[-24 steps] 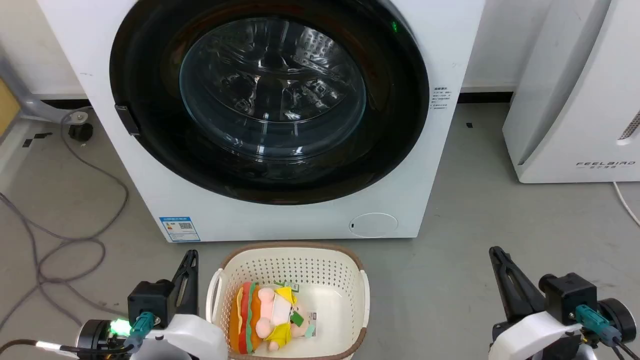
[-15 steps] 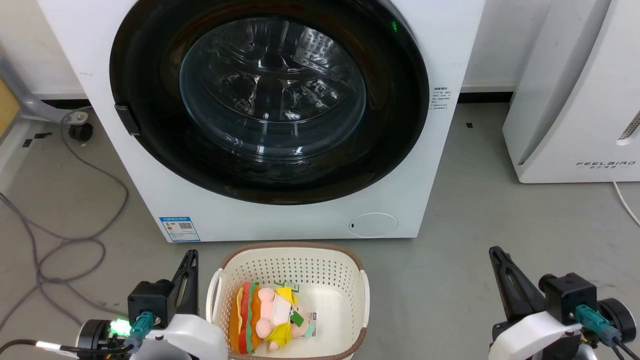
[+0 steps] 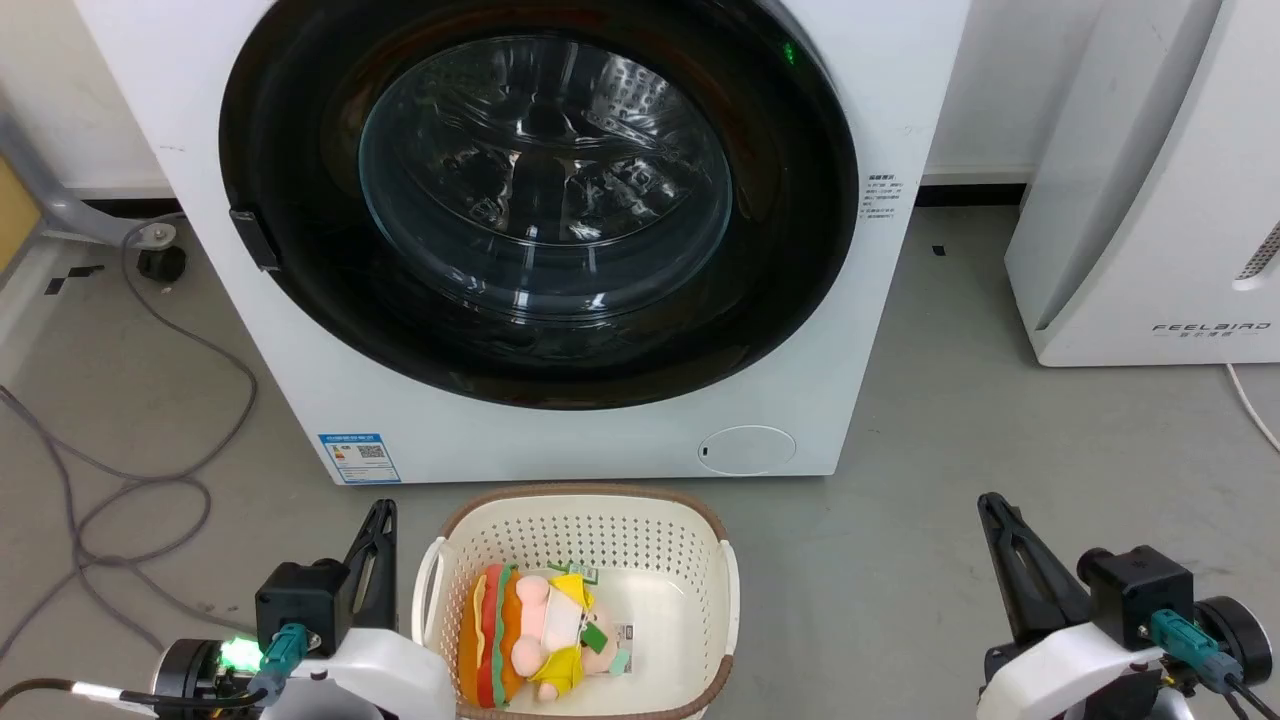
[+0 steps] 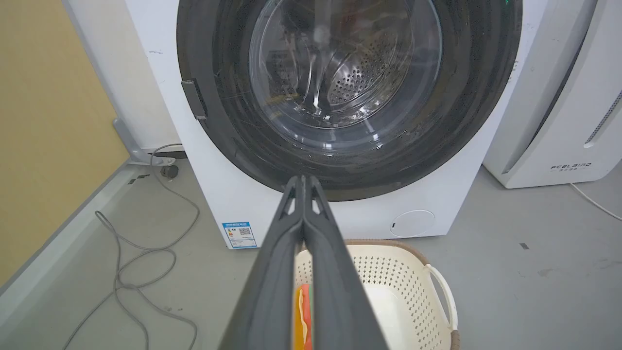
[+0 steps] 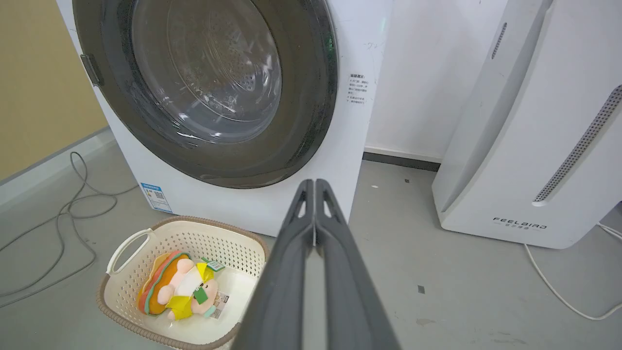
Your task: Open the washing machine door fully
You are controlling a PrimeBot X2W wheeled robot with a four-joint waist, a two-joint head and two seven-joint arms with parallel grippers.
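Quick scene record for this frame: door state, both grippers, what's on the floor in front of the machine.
door: washing machine door, shut flush with the white machine; dark tab on its left edge
left gripper: fingers shut, empty, left of the basket, apart from the door
right gripper: fingers shut, empty, apart from the door
floor: cream basket with plush toy before the machine; grey cable at left

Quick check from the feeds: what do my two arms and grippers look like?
Left gripper and right gripper: two long, dark grey, tapered fingers each, with cut-outs near the tips. Behind each sits a black box with a teal plug and cable, on a glossy white forearm. A green light glows by the left plug.
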